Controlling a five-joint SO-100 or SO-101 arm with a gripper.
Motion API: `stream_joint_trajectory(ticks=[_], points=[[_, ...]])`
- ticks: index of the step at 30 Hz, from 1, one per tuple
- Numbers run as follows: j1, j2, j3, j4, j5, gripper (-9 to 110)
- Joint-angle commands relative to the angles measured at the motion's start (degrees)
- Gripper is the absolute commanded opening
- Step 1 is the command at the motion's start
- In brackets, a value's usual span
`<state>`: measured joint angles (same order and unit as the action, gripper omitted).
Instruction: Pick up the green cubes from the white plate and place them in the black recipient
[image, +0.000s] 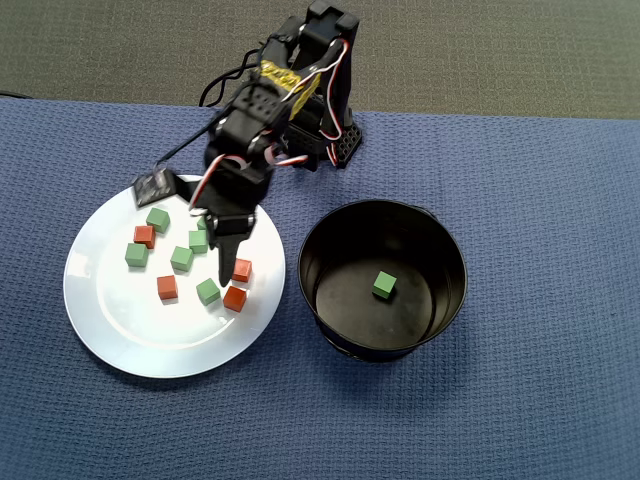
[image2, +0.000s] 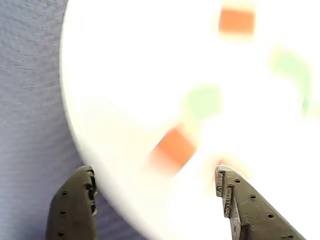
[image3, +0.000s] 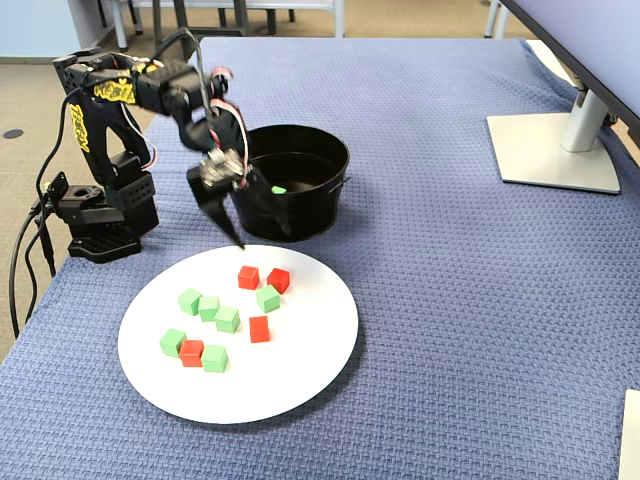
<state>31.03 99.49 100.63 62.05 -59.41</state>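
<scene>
Several green cubes (image: 181, 258) (image3: 228, 319) lie on the white plate (image: 120, 320) (image3: 280, 380), mixed with red-orange cubes (image: 167, 287) (image3: 259, 329). Another green cube (image: 384, 285) (image3: 279, 189) rests inside the black recipient (image: 330, 300) (image3: 300, 215), to the right of the plate in the overhead view. My gripper (image: 230, 270) (image3: 265, 241) (image2: 154, 171) hangs open above the plate's edge nearest the pot, with nothing between its fingers. The wrist view is blurred and overexposed, showing the plate (image2: 125, 75), a green blur (image2: 202, 100) and a red-orange cube (image2: 174, 147).
The arm's base (image: 335, 135) (image3: 100, 215) stands behind the plate on the blue woven cloth (image: 520, 400). A monitor stand (image3: 555, 150) sits at the far right in the fixed view. The pot's tall wall rises close beside the gripper.
</scene>
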Motion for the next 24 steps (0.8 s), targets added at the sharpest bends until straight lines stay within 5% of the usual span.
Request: stream_joint_trajectory(ticks=[1,24], points=[[4.8,-1.6,-2.2,-6.1,-19.2,26],[6.9,-14.1,-0.6,-14.8,-17.9,24]])
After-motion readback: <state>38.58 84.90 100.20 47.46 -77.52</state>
